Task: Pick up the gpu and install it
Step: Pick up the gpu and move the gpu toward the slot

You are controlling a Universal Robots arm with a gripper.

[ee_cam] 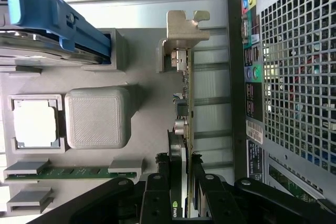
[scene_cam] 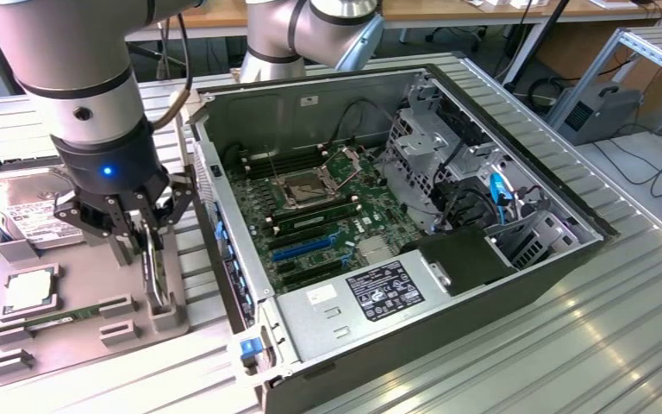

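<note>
The gpu (scene_cam: pixel 159 278) stands on edge at the right end of the grey holder tray (scene_cam: pixel 78 341), just outside the open computer case (scene_cam: pixel 503 285). In the wrist view the gpu (ee_cam: pixel 185 103) appears edge-on, with its silver end bracket (ee_cam: pixel 185 27) at the far end and its NVIDIA-marked edge between the fingers. My gripper (scene_cam: pixel 147 250) reaches straight down over the card. Both sides of the card are pinched by the gripper (ee_cam: pixel 180 184). The card has not left the tray.
The tray (ee_cam: pixel 144 77) also holds a hard drive (scene_cam: pixel 21 211) in a blue carrier (ee_cam: pixel 52 14), a processor (ee_cam: pixel 32 123) and a green memory stick (ee_cam: pixel 68 172). The case's motherboard (scene_cam: pixel 320 228) lies exposed, with its perforated rear panel (ee_cam: pixel 294 77) close beside the card.
</note>
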